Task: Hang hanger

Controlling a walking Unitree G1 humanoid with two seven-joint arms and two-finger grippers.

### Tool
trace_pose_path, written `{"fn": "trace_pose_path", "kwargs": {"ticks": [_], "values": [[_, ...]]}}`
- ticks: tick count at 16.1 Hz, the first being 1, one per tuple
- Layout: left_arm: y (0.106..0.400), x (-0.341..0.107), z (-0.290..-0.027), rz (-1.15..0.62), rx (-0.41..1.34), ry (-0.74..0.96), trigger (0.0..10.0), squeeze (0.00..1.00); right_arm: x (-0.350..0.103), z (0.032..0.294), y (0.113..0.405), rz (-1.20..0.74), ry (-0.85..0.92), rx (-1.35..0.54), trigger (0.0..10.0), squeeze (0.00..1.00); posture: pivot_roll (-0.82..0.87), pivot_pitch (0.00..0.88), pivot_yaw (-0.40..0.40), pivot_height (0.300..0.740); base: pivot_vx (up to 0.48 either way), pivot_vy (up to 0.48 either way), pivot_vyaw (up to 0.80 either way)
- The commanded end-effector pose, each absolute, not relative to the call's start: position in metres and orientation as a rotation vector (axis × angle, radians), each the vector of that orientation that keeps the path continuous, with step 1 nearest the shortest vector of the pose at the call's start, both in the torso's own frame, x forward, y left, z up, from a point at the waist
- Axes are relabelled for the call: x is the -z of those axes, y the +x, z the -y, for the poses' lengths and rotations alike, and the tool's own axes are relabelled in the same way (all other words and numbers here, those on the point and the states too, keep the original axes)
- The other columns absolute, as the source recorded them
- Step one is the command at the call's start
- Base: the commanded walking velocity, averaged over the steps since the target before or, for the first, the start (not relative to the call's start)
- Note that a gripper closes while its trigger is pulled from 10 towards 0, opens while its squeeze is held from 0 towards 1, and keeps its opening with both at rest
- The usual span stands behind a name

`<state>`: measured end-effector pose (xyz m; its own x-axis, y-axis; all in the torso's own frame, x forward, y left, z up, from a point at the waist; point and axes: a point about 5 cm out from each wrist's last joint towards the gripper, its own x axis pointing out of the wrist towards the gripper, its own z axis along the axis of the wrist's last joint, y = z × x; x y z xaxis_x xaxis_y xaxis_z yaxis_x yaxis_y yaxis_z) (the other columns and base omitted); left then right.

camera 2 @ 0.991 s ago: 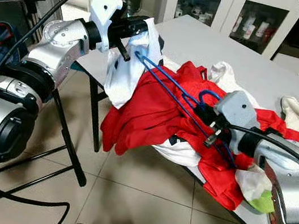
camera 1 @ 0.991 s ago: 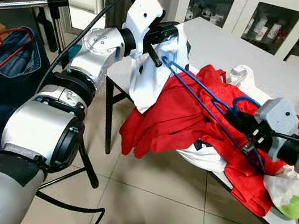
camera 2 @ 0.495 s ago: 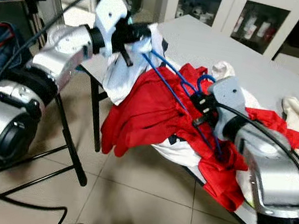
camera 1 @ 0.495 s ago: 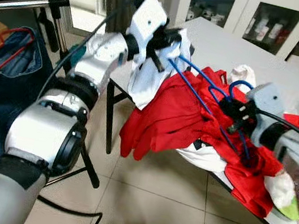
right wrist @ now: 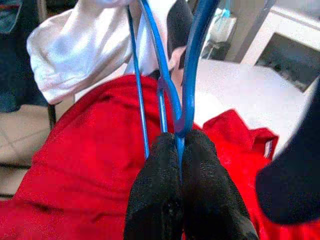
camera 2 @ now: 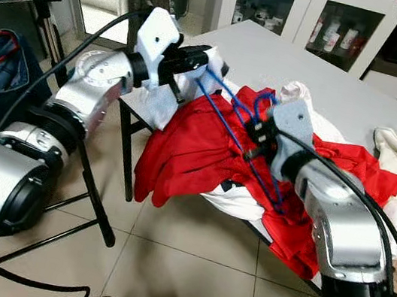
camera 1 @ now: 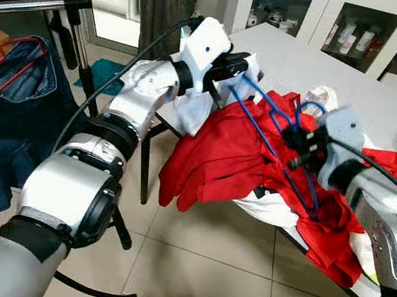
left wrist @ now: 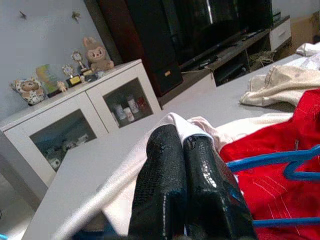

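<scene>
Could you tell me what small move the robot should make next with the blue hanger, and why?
Probably lift the right gripper, shut on the blue hanger near its hook, since the hanger lies against the red garment, while the left gripper holds the white garment.

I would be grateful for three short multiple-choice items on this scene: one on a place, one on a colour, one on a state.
1. The red garment lies where?
A. over the table edge
B. on the floor
C. on the rail

2. The hanger is which colour?
A. green
B. blue
C. black

3. The right gripper is:
A. open
B. shut on nothing
C. shut on the hanger

Key: 1 A, it drapes off the tabletop; 2 B, its wire is blue; 3 C, the fingers pinch the wire below its hook.
</scene>
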<state>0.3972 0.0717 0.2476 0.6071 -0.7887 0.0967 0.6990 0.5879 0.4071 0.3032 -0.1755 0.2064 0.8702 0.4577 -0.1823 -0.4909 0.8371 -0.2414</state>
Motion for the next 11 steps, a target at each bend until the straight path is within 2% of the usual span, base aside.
{"fn": "trace_pose_path", "kwargs": {"ticks": [1, 5, 11], "values": [[0.395, -0.252, -0.065, 0.322, 0.871, 0.362, 10.0, 0.0, -0.216, 0.183, 0.307, -0.063, -0.276, -0.422, 10.0, 0.0, 0.01, 0.0, 0.051, 0.74, 0.0, 0.0, 0.0], [0.391, -0.25, -0.054, 0.349, 0.882, 0.361, 10.0, 0.0, -0.217, 0.188, 0.309, -0.047, -0.243, -0.368, 10.0, 0.0, 0.01, 0.0, 0.055, 0.74, 0.0, 0.0, 0.0], [0.379, -0.244, -0.032, 0.39, 0.949, 0.418, 10.0, 0.0, -0.213, 0.178, 0.315, -0.05, -0.228, -0.371, 10.0, 0.0, 0.02, 0.0, 0.055, 0.74, 0.0, 0.0, 0.0]]}}
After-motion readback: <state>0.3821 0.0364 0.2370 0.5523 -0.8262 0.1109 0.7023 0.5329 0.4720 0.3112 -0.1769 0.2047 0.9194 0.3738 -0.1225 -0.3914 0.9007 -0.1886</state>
